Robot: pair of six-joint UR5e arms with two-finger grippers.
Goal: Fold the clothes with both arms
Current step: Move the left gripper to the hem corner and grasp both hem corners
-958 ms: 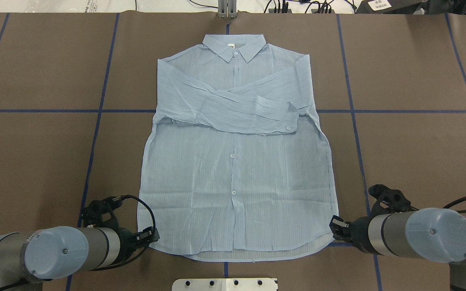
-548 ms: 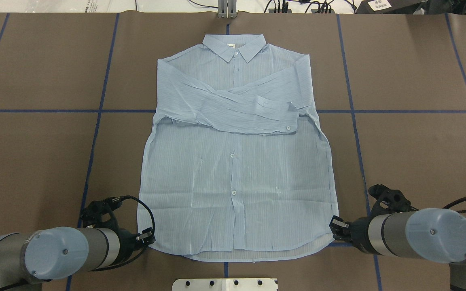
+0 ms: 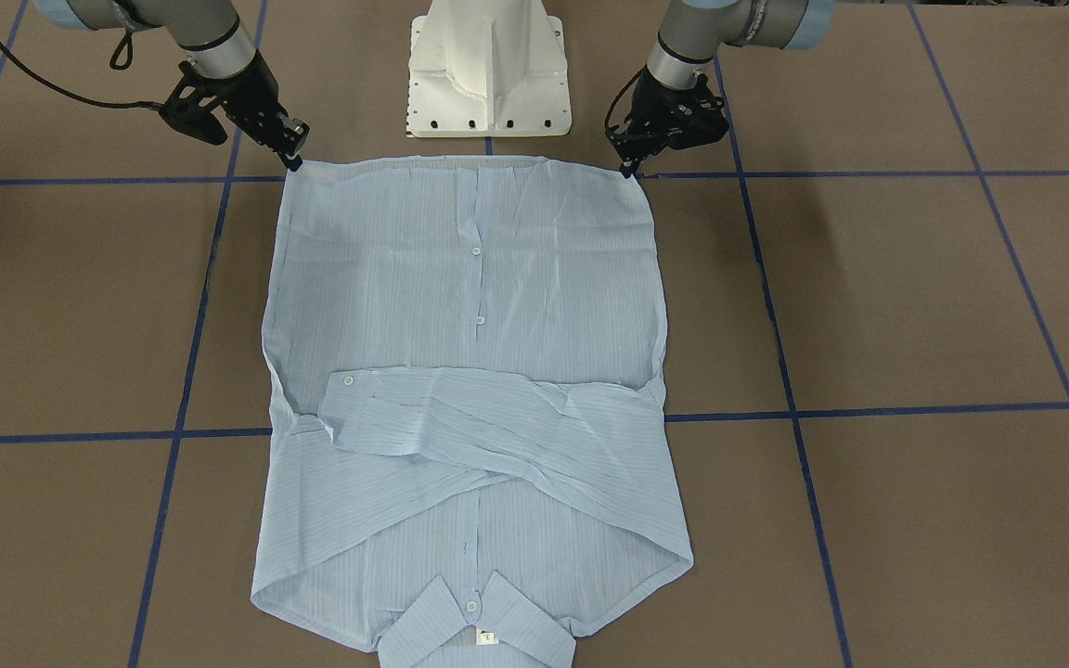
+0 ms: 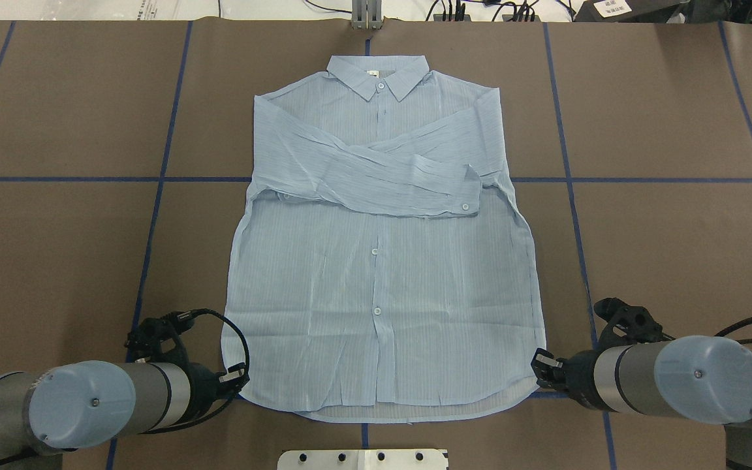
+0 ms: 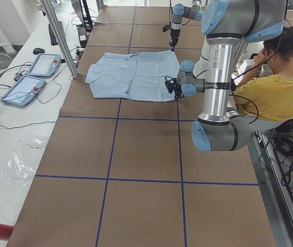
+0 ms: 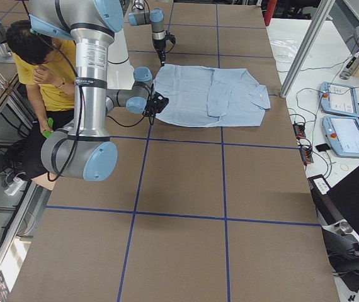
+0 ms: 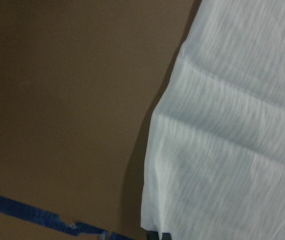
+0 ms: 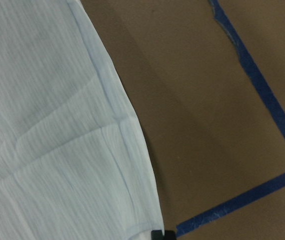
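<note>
So the pale-blue shirt (image 4: 376, 261) is lying flat, button side up, in the middle of the brown desk (image 4: 56, 261). Its collar (image 4: 377, 75) is pointing away from the robot and its hem (image 4: 382, 399) is sitting nearest the white base (image 3: 488, 70). Both sleeves (image 4: 382, 173) are lying folded across the chest, crossing each other, with one buttoned cuff (image 4: 464, 196) showing on top.

The left gripper (image 4: 240, 382) is sitting low at the hem corner on its side, tips right at the fabric edge. The right gripper (image 4: 538, 362) is doing the same at the opposite hem corner. Both are looking pretty narrow, but honestly I can't tell whether either one is actually pinching cloth or just touching the edge. The wrist views are only showing the shirt's edge, bare desk, some blue tape (image 8: 262, 85) and a sliver of black fingertip (image 8: 161, 235) at the bottom.

A person (image 5: 280, 87) in a yellow top is sitting behind the robot in the side views.
</note>
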